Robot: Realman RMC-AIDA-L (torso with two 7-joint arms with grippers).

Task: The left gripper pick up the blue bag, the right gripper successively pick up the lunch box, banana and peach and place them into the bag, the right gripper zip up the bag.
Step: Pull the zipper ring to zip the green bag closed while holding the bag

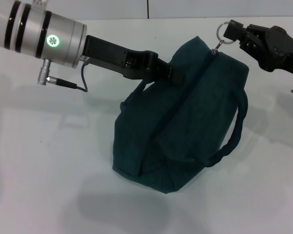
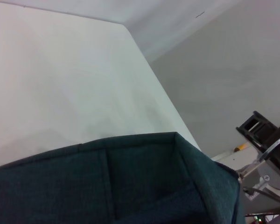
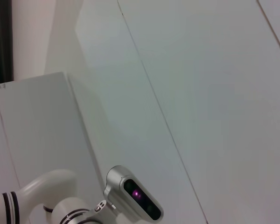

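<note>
Your blue bag (image 1: 185, 117) sat slumped on the white table (image 1: 44, 165), roughly midway across it and nearer its far edge than its near one, zipped shut along the top seam. One loop handle (image 1: 232, 131) hung down its right side. The metal ring pull (image 1: 221, 34) stood at the bag's far right end, pulled up and away from the fabric.

The table was plain white with soft shadows beneath the bag, and pale wall panels rose beyond its far edge.

Your left gripper (image 1: 173, 73) reached in from the upper left, arm nearly level, and was clamped on the bag's top edge near the left handle. In the left wrist view the teal fabric (image 2: 130, 186) filled the lower part, and the right gripper (image 2: 266, 140) showed farther off.

Your right gripper (image 1: 229, 30) came in from the upper right, its fingertips pinched on the ring pull.
</note>
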